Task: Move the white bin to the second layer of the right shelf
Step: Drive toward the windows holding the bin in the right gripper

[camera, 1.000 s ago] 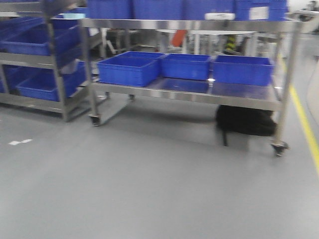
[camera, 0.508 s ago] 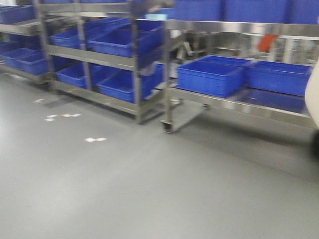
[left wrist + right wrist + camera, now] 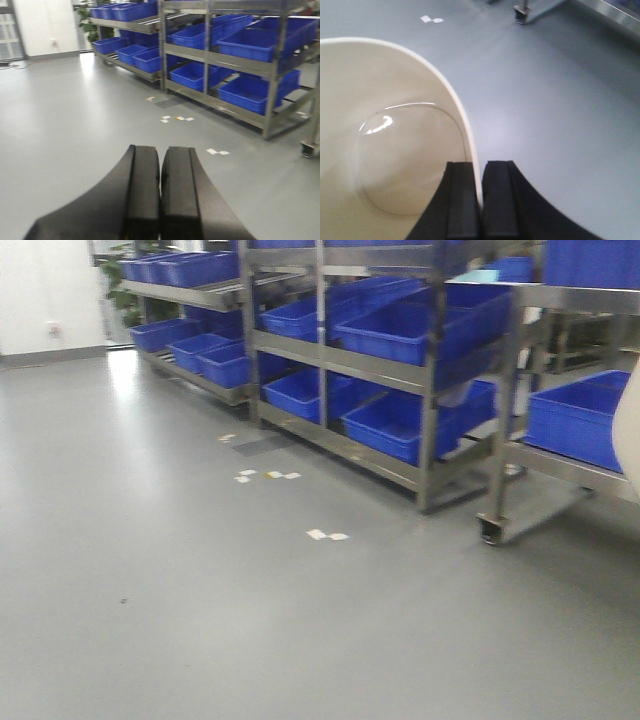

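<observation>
Right pincer (image 3: 481, 175): we see it closed on the rim of the white bin (image 3: 395, 150), one pad inside the wall and one outside.
White bin: held above the grey floor (image 3: 560, 100); a pale sliver shows at the front view's right edge.
Left pincer (image 3: 160, 160): pads pressed together, holding nothing.
Ahead of us: steel racks (image 3: 428, 430) carrying blue crates (image 3: 400, 332).

Open floor (image 3: 200, 620) beside steel racks (image 3: 385, 367)

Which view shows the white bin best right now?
Right wrist: the white bin fills its left half, interior and rim clear, with the right gripper jaws pinching its wall. The front view catches only a blurred sliver of it at the right edge; the left wrist shows none.
</observation>
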Robot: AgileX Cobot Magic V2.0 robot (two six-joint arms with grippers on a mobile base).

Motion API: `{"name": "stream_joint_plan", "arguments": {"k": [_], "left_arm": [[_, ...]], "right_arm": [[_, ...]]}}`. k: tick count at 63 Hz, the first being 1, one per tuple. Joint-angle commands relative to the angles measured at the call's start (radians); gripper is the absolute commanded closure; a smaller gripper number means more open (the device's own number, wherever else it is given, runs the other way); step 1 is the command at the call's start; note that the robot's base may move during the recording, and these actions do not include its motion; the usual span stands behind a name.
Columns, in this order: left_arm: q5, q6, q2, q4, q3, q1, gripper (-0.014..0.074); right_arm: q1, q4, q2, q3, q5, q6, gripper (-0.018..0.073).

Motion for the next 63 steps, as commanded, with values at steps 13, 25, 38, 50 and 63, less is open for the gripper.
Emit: {"name": "stream_joint_plan", "arguments": {"k": [13, 25, 38, 50, 63], "left_arm": [[-0.081, -0.005, -0.020, -0.008, 0.029, -0.007, 0.0512], [-0.081, -0.005, -0.020, -0.008, 0.029, -0.007, 0.0512], [-0.081, -0.005, -0.020, -0.008, 0.029, -0.007, 0.0512], [-0.081, -0.005, -0.020, -0.008, 0.029, -0.007, 0.0512], [-0.081, -0.005, -0.020, -0.008, 0.029, -0.007, 0.0512]], "right_arm": [[-0.007, -0.006, -0.002, -0.032, -0.084, -0.003, 0.0507], [-0.007, -0.006, -0.002, -0.032, -0.084, -0.003, 0.0507], [-0.007, -0.006, -0.002, -0.032, -0.084, -0.003, 0.0507], [-0.007, -0.006, -0.002, -0.032, -0.084, -0.003, 0.0507], [-0.007, -0.006, -0.002, -0.032, -0.084, -0.003, 0.0507]]}}
